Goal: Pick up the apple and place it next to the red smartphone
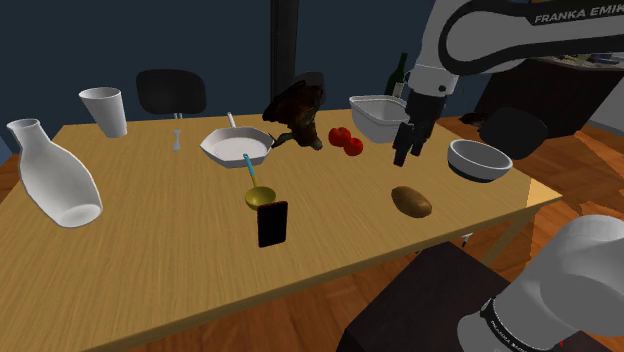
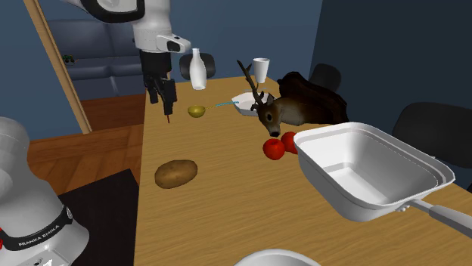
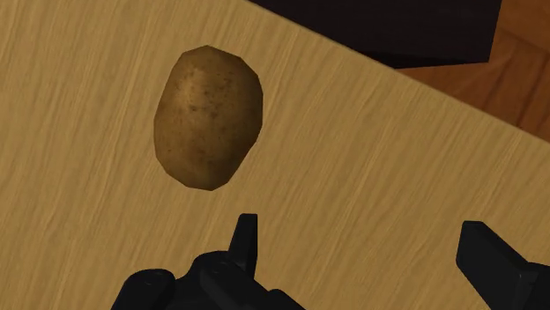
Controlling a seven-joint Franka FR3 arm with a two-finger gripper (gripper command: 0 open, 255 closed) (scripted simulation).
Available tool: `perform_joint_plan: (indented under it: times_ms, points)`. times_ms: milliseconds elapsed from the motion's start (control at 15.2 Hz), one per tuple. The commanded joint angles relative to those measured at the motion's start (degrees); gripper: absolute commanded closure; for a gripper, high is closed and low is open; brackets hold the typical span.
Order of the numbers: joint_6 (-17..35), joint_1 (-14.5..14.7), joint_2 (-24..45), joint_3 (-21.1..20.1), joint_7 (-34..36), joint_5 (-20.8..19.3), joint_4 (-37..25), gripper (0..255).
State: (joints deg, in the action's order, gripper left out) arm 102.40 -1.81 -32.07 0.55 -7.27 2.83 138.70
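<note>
Fingers point(image 3: 245, 242) hang open near potato point(image 3: 209, 117), apple point(image 2: 274, 149) well apart.

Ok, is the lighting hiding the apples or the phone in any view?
Shoulder view: dim, yet the two red apples stand out; the smartphone reads dark with a red edge. Second exterior view: brighter, apples plain. Wrist view: even light on the potato, no glare.

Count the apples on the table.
2. In the shoulder view, the left apple sits right beside the right apple, both on the table between the deer figure and the white pan. The deer figure could hide more.
</note>
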Motion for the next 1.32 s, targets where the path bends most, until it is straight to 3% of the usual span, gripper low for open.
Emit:
perform_joint_plan:
  times_ms: [0,660,1254]
  points:
    - [3.5,-0.7,3.8,0.0,0.5,-1.0,-1.1,0]
    - [17.0,-3.7,23.1,0.2,4.8,-6.0,-11.0,0]
    - [23.3,-5.5,40.2,1.8,9.2,-10.8,-25.4,0]
